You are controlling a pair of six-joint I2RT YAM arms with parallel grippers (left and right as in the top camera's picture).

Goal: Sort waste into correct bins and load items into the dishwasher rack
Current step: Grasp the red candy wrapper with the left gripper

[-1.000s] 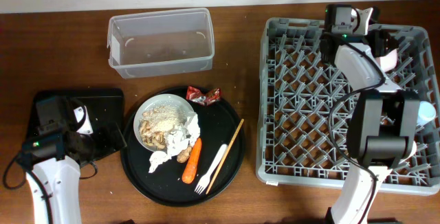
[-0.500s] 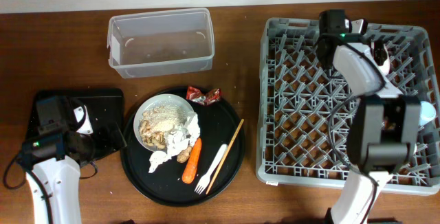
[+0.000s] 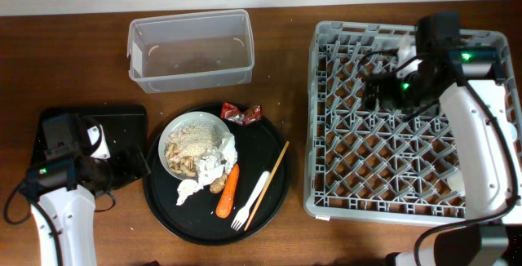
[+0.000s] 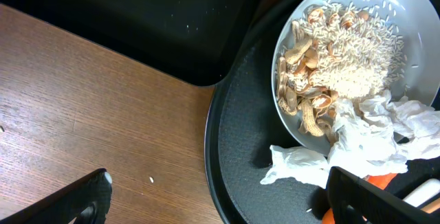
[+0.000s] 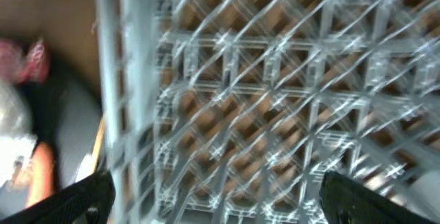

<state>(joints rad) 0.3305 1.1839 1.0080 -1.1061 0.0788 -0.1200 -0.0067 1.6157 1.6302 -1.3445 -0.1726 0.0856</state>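
On the round black tray (image 3: 175, 209) a pinkish-white bowl (image 3: 189, 139) holds rice-like scraps (image 4: 357, 59), with crumpled tissue (image 3: 214, 165), a carrot (image 3: 227, 191), a brown lump (image 3: 217, 186), a white fork (image 3: 251, 201) and a chopstick (image 3: 269, 183). A red-and-silver wrapper (image 3: 241, 114) lies at the tray's far edge. The clear tub (image 3: 190, 50) is empty. The shallow black tray (image 3: 122, 127) lies at the left. My left gripper (image 3: 106, 156) is open and empty over the round tray's left rim (image 4: 218, 141). My right gripper (image 3: 382, 86) is open and empty above the grey rack (image 3: 359, 192); its view (image 5: 220, 207) is blurred.
The rack's pegs (image 5: 261, 100) fill the right wrist view. A small white thing (image 3: 454, 186) shows beside my right arm at the rack's front right. Bare wood (image 4: 82, 114) lies between the black tray and the round tray.
My right arm has swung from the rack's far edge to over its upper middle, and the gripper now points left. The left arm and the tray's things have not moved.
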